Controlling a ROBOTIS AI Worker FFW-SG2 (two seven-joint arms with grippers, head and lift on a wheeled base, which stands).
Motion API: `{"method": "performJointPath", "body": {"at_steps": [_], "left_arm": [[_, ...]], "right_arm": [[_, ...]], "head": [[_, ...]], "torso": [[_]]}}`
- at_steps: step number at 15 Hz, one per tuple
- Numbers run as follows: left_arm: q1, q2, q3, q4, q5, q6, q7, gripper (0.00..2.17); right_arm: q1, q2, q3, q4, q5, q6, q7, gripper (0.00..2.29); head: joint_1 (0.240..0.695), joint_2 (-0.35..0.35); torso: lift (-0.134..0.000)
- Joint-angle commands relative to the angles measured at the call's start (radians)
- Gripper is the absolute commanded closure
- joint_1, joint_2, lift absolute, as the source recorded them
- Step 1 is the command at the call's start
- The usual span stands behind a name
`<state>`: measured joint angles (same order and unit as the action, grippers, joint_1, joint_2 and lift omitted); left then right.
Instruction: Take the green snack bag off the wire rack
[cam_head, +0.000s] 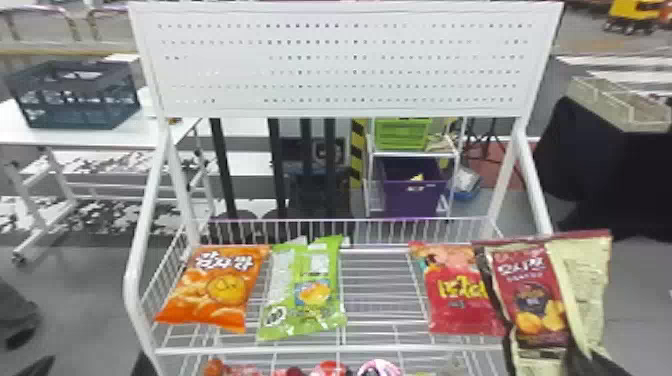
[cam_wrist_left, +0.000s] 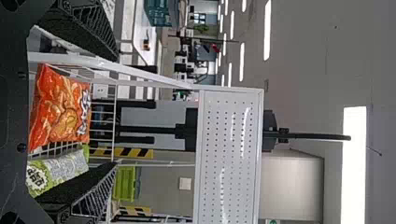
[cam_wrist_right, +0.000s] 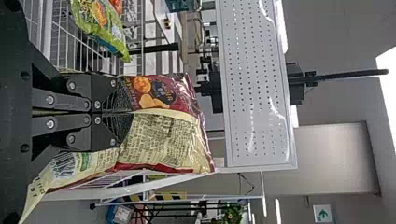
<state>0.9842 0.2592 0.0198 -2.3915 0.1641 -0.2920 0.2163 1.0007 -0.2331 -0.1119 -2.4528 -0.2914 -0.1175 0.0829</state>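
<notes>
The green snack bag lies on the wire rack, just right of the orange bag. In the head view, my left gripper pokes in as a dark tip at the bottom edge, by the rack's left post. Its own wrist view has the left gripper open and holding nothing, the green bag beyond one finger. Low at the right of the head view is my right gripper, under a maroon-and-cream bag. In the right wrist view, the right gripper is shut on that bag.
An orange bag rests at the shelf's left and a red bag toward its right, partly behind the held bag. Bare wires separate the green and red bags. A white perforated panel stands above. Round items fill part of the lower shelf.
</notes>
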Motion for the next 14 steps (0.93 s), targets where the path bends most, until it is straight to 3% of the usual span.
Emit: {"method": "performJointPath", "body": {"at_steps": [1, 3, 5, 6, 10, 14], "left_arm": [[-0.013, 0.0, -0.001, 0.009, 0.003, 0.003, 0.0, 0.09], [-0.076, 0.008, -0.034, 0.055, 0.006, 0.018, 0.003, 0.09], [-0.236, 0.072, -0.162, 0.17, 0.009, 0.049, 0.066, 0.1], [-0.323, 0.08, -0.228, 0.224, 0.009, 0.092, 0.089, 0.1], [-0.657, 0.08, -0.429, 0.442, 0.046, 0.264, 0.16, 0.1], [-0.935, 0.031, -0.543, 0.729, 0.115, 0.297, 0.172, 0.13]], "right_arm": [[0.003, 0.0, 0.0, -0.002, 0.0, -0.003, 0.0, 2.24], [0.003, 0.0, 0.001, 0.0, 0.002, -0.003, 0.002, 2.24], [-0.002, 0.003, 0.009, 0.003, 0.005, -0.006, 0.008, 2.24], [-0.004, 0.005, 0.014, 0.008, 0.006, -0.006, 0.008, 2.24], [-0.007, 0.012, 0.018, 0.023, 0.015, -0.006, 0.008, 2.24], [-0.004, 0.012, 0.012, 0.038, 0.015, -0.006, 0.008, 2.24]], "head": [[0.499, 0.0], [0.499, 0.0], [0.499, 0.0], [0.499, 0.0], [0.499, 0.0], [0.499, 0.0]], "torso": [[0.0], [0.0], [0.0], [0.0], [0.0], [0.0]]}}
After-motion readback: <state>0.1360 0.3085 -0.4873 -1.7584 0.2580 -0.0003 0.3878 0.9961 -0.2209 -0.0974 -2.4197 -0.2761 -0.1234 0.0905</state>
